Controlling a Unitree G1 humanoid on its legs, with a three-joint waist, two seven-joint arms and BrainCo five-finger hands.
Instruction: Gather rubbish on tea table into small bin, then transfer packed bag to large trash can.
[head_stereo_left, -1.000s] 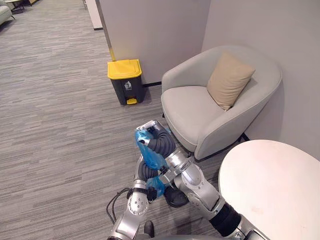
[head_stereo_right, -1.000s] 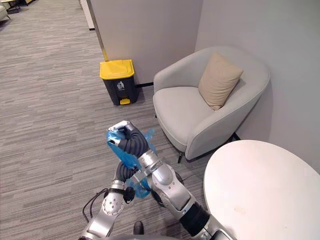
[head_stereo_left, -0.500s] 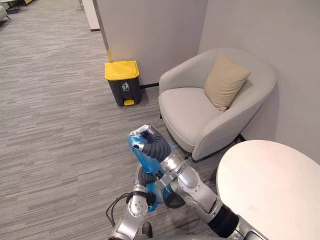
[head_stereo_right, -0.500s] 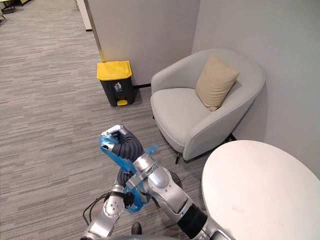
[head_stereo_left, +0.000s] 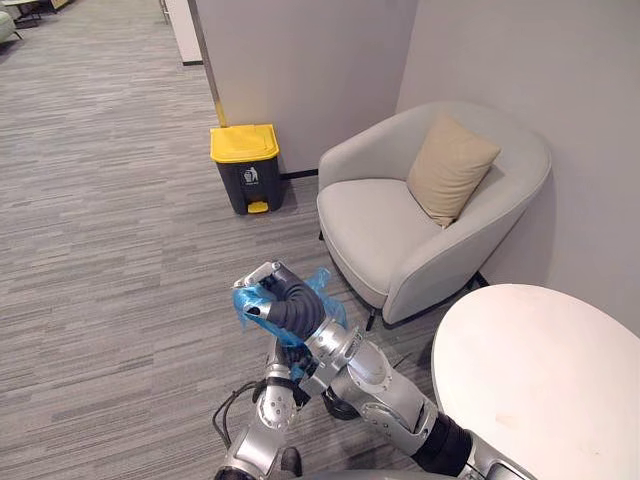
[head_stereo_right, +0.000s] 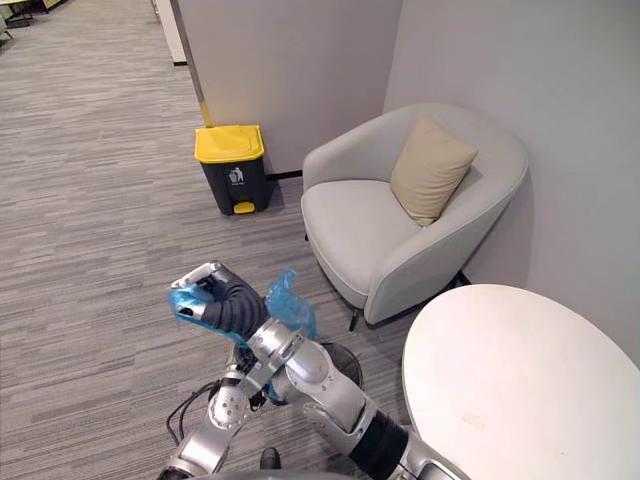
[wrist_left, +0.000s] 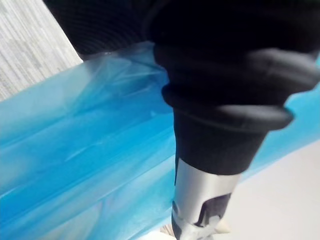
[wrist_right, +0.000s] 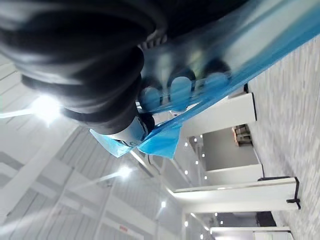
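The right hand (head_stereo_left: 283, 303) is clutching the crumpled blue bag (head_stereo_left: 323, 287) in curled fingers above the carpet (head_stereo_left: 110, 250), well apart from the yellow-lidded trash can (head_stereo_left: 246, 168), while the left hand (head_stereo_left: 277, 358) is sitting just beneath, its grasp impossible to tell.

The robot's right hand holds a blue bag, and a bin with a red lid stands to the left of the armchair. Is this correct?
Not quite: the lid is yellow, not red, as the left eye view shows. The rest holds: the right hand grips the blue bag, and the bin stands to the left of the armchair.
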